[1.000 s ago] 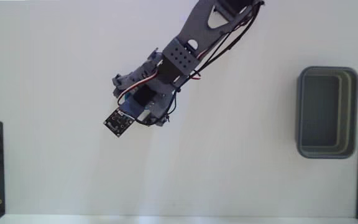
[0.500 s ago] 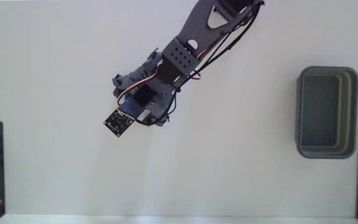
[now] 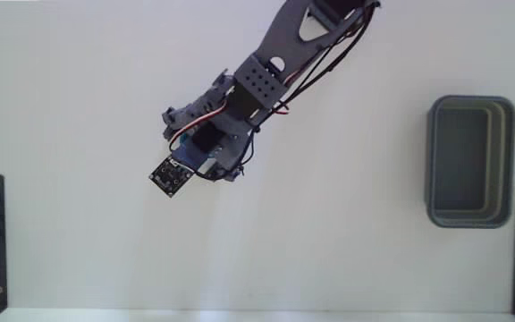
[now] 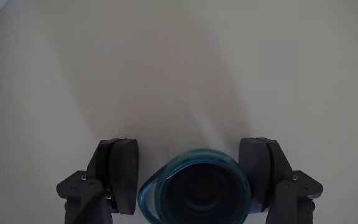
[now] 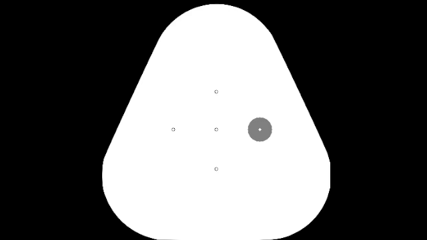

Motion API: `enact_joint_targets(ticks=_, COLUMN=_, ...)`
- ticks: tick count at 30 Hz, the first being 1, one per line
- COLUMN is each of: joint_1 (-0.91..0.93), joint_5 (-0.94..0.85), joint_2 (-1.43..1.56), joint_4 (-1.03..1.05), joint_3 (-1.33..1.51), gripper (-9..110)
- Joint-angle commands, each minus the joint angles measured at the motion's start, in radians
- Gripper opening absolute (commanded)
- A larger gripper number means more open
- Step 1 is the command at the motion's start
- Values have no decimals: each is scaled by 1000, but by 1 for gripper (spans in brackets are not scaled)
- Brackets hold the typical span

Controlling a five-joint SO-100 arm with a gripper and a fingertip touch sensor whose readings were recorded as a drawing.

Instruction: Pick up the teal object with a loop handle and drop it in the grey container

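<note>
So the end effector [image 4: 191,180] has its two dark fingers [image 4: 120,174] sitting either side of the teal cup [image 4: 194,190] in the wrist view, and the cup fills pretty much the whole gap between them. The right finger looks like it's touching the cup wall; on the left the thin loop handle [image 4: 149,190] sticks out toward the other finger, and I honestly can't tell if that side is pressing or just very close. So it's around the cup, but whether it's a real grip I can't say. You're looking straight down into the cup's dark hollow there, with the plain white bench [image 4: 179,62] behind it. In the fixed view the arm [image 3: 266,80] comes in from the top and slants down to the left, and only a sliver of teal shows under the wrist hardware. The grey container [image 3: 470,161] is way over on the right side of that view, well apart from the arm, lying with its long side running up and down the frame.
</note>
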Motion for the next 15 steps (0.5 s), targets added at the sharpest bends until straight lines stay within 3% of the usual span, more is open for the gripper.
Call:
enact_joint_targets(ticks=1, joint_1=25, joint_5=0, joint_2=31, joint_4=-7, joint_3=14, gripper=98)
enact_joint_targets(ticks=15, joint_1=25, joint_5=0, joint_2=31, joint_4=-7, joint_3=14, gripper=94)
